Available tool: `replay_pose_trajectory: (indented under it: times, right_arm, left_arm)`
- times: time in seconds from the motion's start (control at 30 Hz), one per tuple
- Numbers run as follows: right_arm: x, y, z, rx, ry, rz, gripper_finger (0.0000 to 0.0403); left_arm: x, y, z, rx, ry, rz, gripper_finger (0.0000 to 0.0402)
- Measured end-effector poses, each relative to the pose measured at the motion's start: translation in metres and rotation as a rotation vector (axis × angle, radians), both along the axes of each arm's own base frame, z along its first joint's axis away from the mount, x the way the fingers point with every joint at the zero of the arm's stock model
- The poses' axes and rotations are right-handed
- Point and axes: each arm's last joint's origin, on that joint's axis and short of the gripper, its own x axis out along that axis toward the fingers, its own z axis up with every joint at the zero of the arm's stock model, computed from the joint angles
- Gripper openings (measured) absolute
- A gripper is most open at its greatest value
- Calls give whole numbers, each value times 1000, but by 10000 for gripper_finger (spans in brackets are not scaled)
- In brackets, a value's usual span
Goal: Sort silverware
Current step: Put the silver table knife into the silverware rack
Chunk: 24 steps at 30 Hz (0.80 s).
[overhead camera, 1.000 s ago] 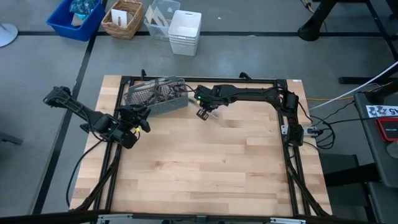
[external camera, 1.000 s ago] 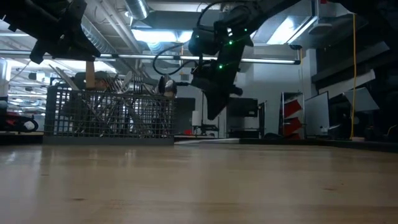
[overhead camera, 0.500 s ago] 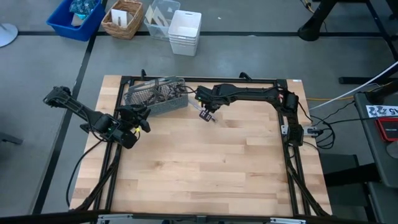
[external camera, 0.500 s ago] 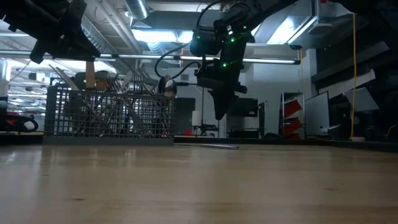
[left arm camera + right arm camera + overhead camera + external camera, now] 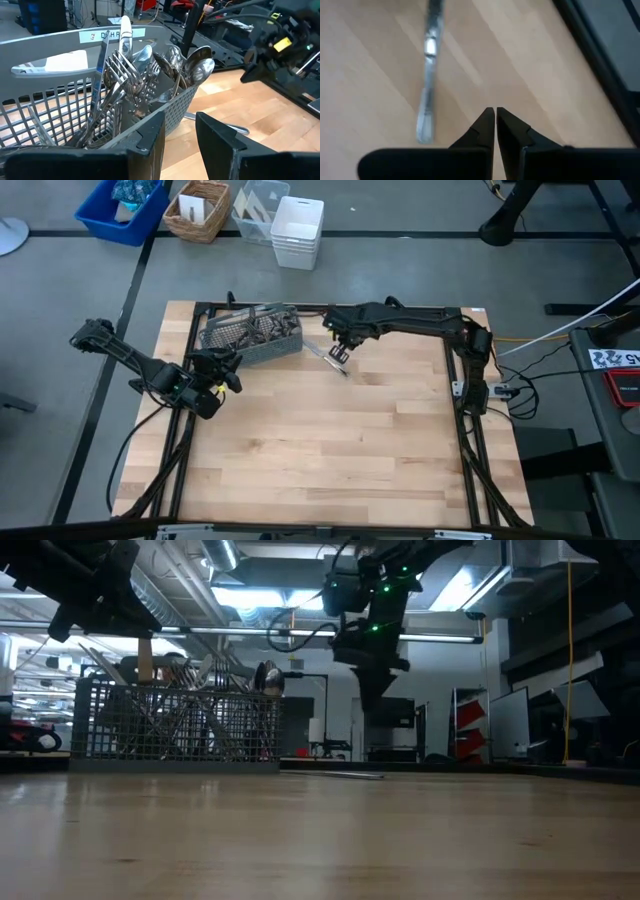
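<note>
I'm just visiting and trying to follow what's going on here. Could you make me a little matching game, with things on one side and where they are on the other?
Things:
1. lone utensil
2. caddy
3. right claw
4. left claw

Places:
A. full of silverware
B. flat on the table
C. raised above the lone piece
D. waiting just in front of the caddy

Pairs: 1-B, 2-A, 3-C, 4-D

Surface [image 5: 330, 440]: light wood planks.
Caddy [image 5: 252, 338]: rests at its far edge.
Loose utensil [image 5: 327, 358]: lies flat just beside the caddy.
</note>
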Motion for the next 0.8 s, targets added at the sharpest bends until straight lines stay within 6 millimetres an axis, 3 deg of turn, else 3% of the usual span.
replay_pose_trajectory:
  times: [0.13, 0.23, 0.4, 0.57, 0.8]
  right_arm:
    - [-13, -13, 6, 38, 24, 29, 24]
    - [-12, -24, -1, 123, -99, 95, 24]
    - [-7, -34, -45, 291, -345, 226, 24]
    - [-17, -32, -87, 301, -421, 185, 24]
    - [-20, -13, -114, 278, -427, 205, 24]
  left_arm:
    - [0, 0, 0, 2, 3, 0, 102]
    - [0, 0, 0, 2, 3, 0, 102]
    - [0, 0, 0, 7, 11, -3, 102]
    - [0, 0, 0, 19, 27, -7, 102]
    - [0, 0, 0, 22, 31, -9, 102]
